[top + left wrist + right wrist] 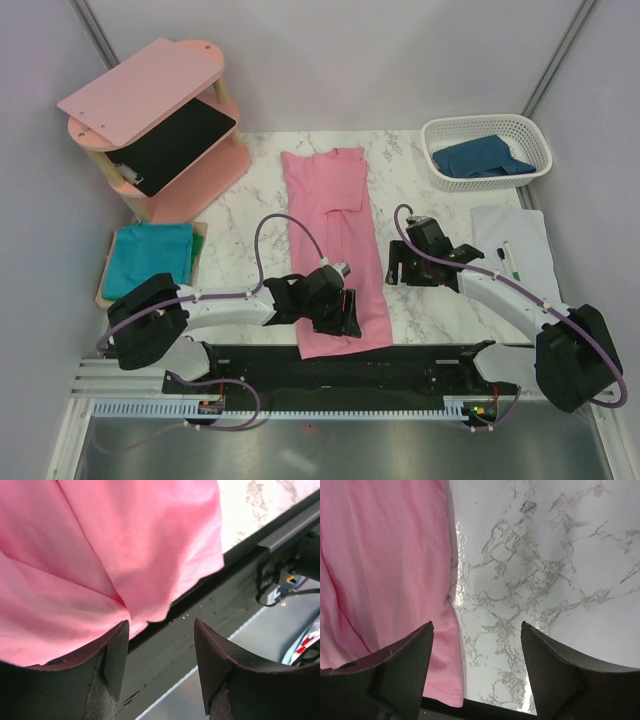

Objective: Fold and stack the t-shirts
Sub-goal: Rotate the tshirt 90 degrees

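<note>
Down the middle of the marble tabletop (250, 200) lies the light pink t-shirt (335, 240), folded lengthwise into a narrow strip that runs from near the far edge to the near edge, collar end away from the arms. The left gripper (342, 318) hangs over the shirt's near end; in its wrist view the fingers (112, 655) stand apart with nothing between them, the hem and the dark near-edge rail below – whether they touch the cloth I cannot tell. The right gripper (398, 268) sits just beside the shirt's right side, also spread wide and empty; its wrist view shows bare marble between the fingers (415, 650) and pink fabric under the left one.

A teal t-shirt (150, 258) rests folded on a wooden tray (103, 290) at the left edge. A dark blue t-shirt (485, 158) lies crumpled in a white basket (487, 122) at the far right corner. A pink wooden shelf unit (150, 85) fills the far left corner – a white sheet (525, 235) with a marker (508, 260) lies by the right edge
</note>
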